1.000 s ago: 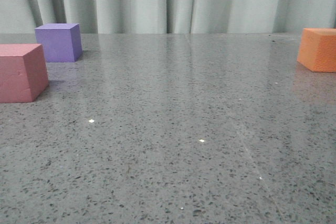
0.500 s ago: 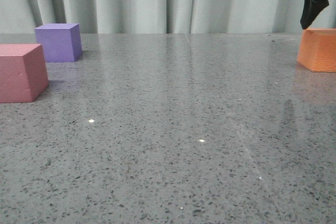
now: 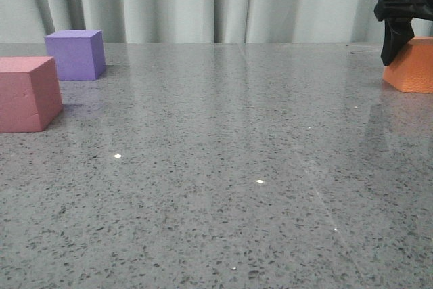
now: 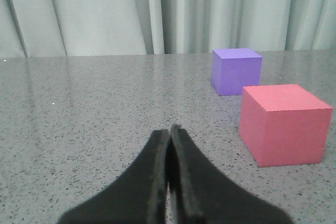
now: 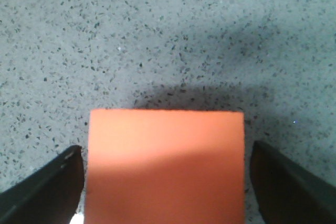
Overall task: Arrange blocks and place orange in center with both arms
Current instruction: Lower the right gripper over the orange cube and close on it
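Observation:
The orange cube (image 3: 413,65) sits at the far right of the grey stone table, partly cut off by the front view's edge. My right gripper (image 3: 413,42) is open and straddles it; one black finger (image 3: 394,40) hangs by its left face. In the right wrist view the orange cube (image 5: 166,163) lies between both fingers (image 5: 44,190), with small gaps each side. The pink-red cube (image 3: 26,94) sits at the left edge, the purple cube (image 3: 76,54) just behind it. My left gripper (image 4: 169,135) is shut and empty, low over the table, with the pink-red cube (image 4: 283,124) and purple cube (image 4: 235,70) ahead of it.
A pale pleated curtain (image 3: 216,1) hangs behind the table's back edge. The speckled grey tabletop (image 3: 223,160) stretches between the two left cubes and the orange cube.
My right gripper has come down from the top right corner and now has its fingers around the orange cube. The cubes have not moved.

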### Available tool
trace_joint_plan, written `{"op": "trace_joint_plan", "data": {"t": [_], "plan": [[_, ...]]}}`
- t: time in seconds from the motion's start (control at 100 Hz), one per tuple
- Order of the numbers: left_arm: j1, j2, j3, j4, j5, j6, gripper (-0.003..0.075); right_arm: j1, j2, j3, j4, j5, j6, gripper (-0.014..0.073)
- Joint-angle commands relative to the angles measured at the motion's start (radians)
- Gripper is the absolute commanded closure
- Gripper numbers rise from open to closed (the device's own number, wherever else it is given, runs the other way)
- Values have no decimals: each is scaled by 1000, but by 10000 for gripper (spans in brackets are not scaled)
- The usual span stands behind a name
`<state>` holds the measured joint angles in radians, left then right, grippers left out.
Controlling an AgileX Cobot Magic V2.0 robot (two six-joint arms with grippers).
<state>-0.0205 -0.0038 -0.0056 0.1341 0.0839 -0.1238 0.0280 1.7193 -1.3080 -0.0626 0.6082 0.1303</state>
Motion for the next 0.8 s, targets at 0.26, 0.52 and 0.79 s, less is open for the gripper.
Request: {"op": "trace_joint_plan", "data": {"t": [0.26, 0.52, 0.79], "plan": [[2, -33, 55, -7, -78, -4, 739, -6, -33, -36, -12, -53, -8, -38], [2, -33, 55, -7, -78, -4, 739, -6, -33, -36, -12, -67, -8, 222], [2, -33, 55, -7, -78, -4, 739, -6, -53, -73, -12, -24, -8, 305]]}}
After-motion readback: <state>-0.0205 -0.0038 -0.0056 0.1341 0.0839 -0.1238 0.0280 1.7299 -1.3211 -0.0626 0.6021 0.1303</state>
